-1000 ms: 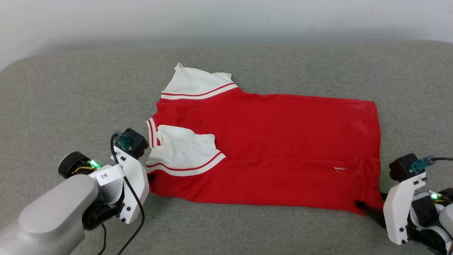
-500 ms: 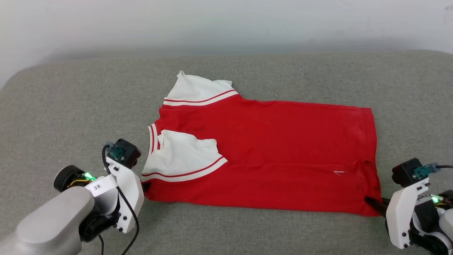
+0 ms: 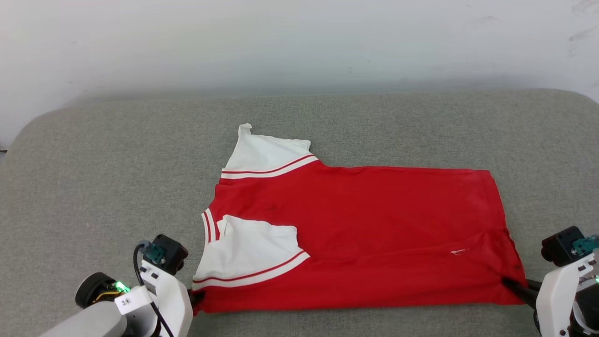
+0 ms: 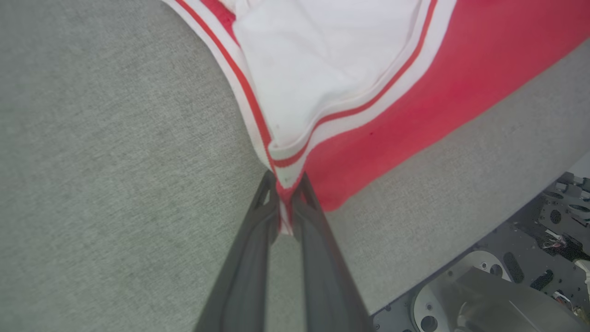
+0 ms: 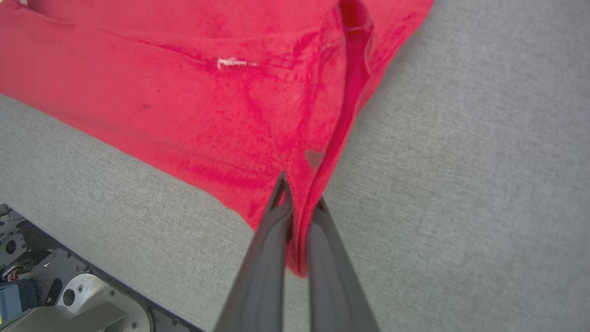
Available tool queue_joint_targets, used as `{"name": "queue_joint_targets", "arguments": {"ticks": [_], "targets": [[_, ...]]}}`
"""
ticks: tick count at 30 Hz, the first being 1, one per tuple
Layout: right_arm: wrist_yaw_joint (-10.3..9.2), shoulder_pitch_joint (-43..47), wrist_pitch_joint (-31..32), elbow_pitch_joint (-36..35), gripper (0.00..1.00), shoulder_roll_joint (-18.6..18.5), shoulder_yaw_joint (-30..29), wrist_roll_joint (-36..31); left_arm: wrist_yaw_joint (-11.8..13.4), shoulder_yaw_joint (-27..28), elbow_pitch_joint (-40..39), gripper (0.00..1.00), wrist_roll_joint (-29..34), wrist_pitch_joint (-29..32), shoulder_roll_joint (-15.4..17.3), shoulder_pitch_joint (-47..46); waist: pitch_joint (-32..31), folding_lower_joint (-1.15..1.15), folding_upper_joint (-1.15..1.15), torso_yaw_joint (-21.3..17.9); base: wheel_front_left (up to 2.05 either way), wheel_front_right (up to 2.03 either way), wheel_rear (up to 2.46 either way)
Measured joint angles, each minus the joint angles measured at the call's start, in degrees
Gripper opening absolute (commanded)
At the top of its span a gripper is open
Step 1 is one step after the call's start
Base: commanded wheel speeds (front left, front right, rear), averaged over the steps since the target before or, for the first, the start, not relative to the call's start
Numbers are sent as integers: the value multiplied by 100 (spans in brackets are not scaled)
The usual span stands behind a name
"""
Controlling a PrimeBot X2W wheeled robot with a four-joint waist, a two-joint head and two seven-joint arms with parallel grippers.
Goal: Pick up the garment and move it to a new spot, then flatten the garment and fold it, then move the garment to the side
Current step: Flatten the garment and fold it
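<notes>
The red jersey-style garment [image 3: 374, 234] lies flat on the grey fabric-covered surface [image 3: 93, 164] with no lettering showing. Its long axis runs left to right, with the collar and white striped sleeves at the left end and the hem at the right end. One white sleeve [image 3: 252, 252] is folded in over the red body by the near-left corner; the other sleeve [image 3: 269, 157] sticks out at the far left. I have my left tool [image 3: 195, 296] at the near-left corner and my right tool [image 3: 509, 282] at the near-right corner. The whole garment therefore lies away from both tools, toward the far side, and each arm is nearest its own corner. In the left wrist view the left tool's two dark fingers are pressed together on a thin pinch of striped trim and red edge. In the right wrist view the right tool's fingers are pressed together on the red hem corner, with cloth bunched between them. I judge the coming move to be opening both tools and letting go of the two corners, with the garment still unfolded
</notes>
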Motion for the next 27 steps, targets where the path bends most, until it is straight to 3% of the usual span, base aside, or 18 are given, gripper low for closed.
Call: {"name": "queue_joint_targets", "arguments": {"ticks": [7, 17, 18, 20, 21, 22, 27], "targets": [[0, 337, 152, -78, 0, -90, -246, 91, 189, -25, -163, 0, -119, -77, 43, 305, 43, 0, 0, 4, 0, 0, 0], [1, 424, 121, 355, 0, 260, -365, -111, 123, -74, 326, 0, -233, -134, -130, 391, 228, 0, 0, -45, 0, 0, 0], [1, 424, 89, 408, 3, 314, -369, -112, 92, -71, 374, 0, -243, -145, -154, 391, 223, 0, 0, -45, 0, 0, 0], [0, 427, 9, 493, 38, 387, -387, -111, 75, -71, 445, 0, -246, -190, -187, 391, 199, 0, 0, -38, 0, 0, 0], [1, 428, -48, 516, 75, 409, -399, -111, 74, -74, 474, 36, -234, -212, -201, 391, 181, 0, 0, -33, 0, 0, 0], [0, 435, -119, 532, 100, 430, -422, -112, 75, -77, 492, 100, -211, -257, -203, 391, 158, 0, 0, -26, 0, 0, 0], [-3, 538, -656, 581, 100, 458, -683, -287, 105, -67, 478, 100, -52, -383, -121, 375, 3, 0, 0, 26, 0, 0, 0]]}}
